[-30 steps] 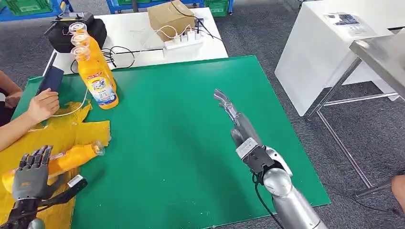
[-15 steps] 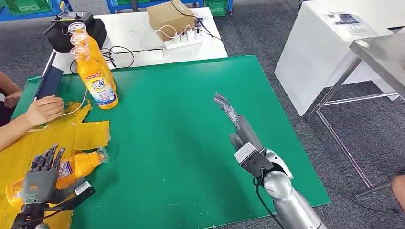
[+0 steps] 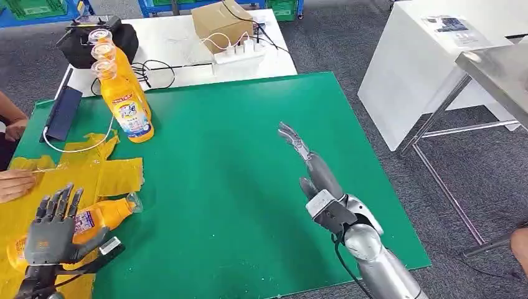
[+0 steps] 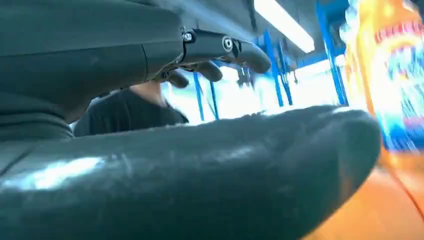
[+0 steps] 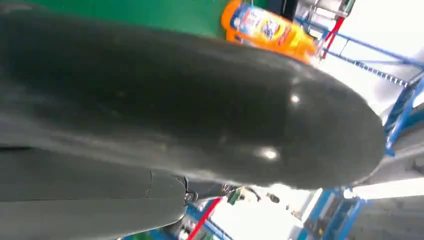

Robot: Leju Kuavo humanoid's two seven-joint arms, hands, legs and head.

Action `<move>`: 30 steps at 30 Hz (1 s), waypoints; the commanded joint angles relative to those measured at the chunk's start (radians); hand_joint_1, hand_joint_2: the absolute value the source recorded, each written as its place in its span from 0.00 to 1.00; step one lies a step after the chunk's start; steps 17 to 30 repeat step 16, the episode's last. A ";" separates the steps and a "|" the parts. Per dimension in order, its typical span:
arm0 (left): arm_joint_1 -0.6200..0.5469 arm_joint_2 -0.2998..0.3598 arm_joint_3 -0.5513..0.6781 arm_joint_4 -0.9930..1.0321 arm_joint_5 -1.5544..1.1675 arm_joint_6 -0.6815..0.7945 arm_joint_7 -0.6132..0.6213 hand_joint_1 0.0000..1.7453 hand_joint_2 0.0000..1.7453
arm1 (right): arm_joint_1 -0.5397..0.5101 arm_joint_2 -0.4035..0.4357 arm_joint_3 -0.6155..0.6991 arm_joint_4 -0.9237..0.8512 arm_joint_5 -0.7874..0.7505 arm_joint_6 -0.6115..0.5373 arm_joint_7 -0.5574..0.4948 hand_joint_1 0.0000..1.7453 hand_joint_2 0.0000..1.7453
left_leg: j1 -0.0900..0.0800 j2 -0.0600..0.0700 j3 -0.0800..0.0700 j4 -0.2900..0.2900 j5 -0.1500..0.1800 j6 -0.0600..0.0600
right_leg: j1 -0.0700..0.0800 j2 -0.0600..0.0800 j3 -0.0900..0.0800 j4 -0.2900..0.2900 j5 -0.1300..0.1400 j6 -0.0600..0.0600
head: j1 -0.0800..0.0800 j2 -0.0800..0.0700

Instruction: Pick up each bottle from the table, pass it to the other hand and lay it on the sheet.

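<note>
One orange bottle (image 3: 103, 215) lies on its side on the yellow sheet (image 3: 106, 175), cap toward the green mat. My left hand (image 3: 53, 232) hovers at its base end with fingers spread and thumb out, gripping nothing. In the left wrist view the thick thumb (image 4: 200, 165) and the darker fingers (image 4: 225, 47) stand apart, and the bottle (image 4: 390, 95) is a blur beyond them. Three upright orange bottles (image 3: 121, 93) stand in a row at the mat's far left, also seen in the right wrist view (image 5: 267, 29). My right hand (image 3: 308, 159) is open with fingers straight, above the mat's right half.
A person's hand (image 3: 14, 184) rests on the sheet's left edge. A dark tablet (image 3: 62, 112) with a white cable lies on the green mat (image 3: 236, 162). Behind it a white table (image 3: 180, 65) carries a cardboard box (image 3: 221, 25), power strip (image 3: 240, 55) and black bag (image 3: 78, 47). Another white table (image 3: 423, 68) stands at right.
My left hand has risen with its fingers still spread, and the bottle now lies lower on the sheet. The person's hand has drawn back left. My right hand barely moved.
</note>
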 commanded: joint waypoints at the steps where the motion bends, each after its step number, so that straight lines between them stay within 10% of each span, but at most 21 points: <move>1: -0.008 -0.221 0.216 -0.324 0.735 -0.193 -0.401 0.00 0.00 | 0.095 0.048 -0.024 0.036 0.055 -0.060 -0.061 0.00 0.00 | 0.000 -0.009 0.002 -0.001 0.000 0.003 | -0.001 -0.004 0.004 -0.002 -0.002 0.000 | 0.000 0.000; 5: 0.174 -0.290 -0.162 -0.672 1.122 -0.866 -0.491 0.00 0.00 | 0.193 0.251 -0.118 -0.086 0.097 -0.237 -0.193 0.00 0.00 | -0.001 -0.010 0.002 0.000 -0.003 0.003 | -0.001 -0.003 0.004 0.000 -0.002 -0.002 | 0.000 0.000; 8: 0.195 -0.274 -0.327 -0.699 1.112 -0.725 -0.438 0.00 0.00 | 0.222 0.241 -0.103 -0.135 0.108 -0.238 -0.161 0.00 0.00 | -0.002 -0.016 0.000 0.001 -0.002 0.004 | -0.003 -0.011 0.003 0.001 -0.005 0.000 | 0.000 0.000; 30: 0.188 -0.270 -0.250 -0.669 1.136 -0.791 -0.480 0.00 0.00 | 0.213 0.244 -0.127 -0.118 0.110 -0.206 -0.176 0.00 0.00 | -0.004 -0.009 0.000 0.000 -0.003 0.003 | -0.004 -0.005 0.002 0.000 -0.004 0.001 | 0.000 0.000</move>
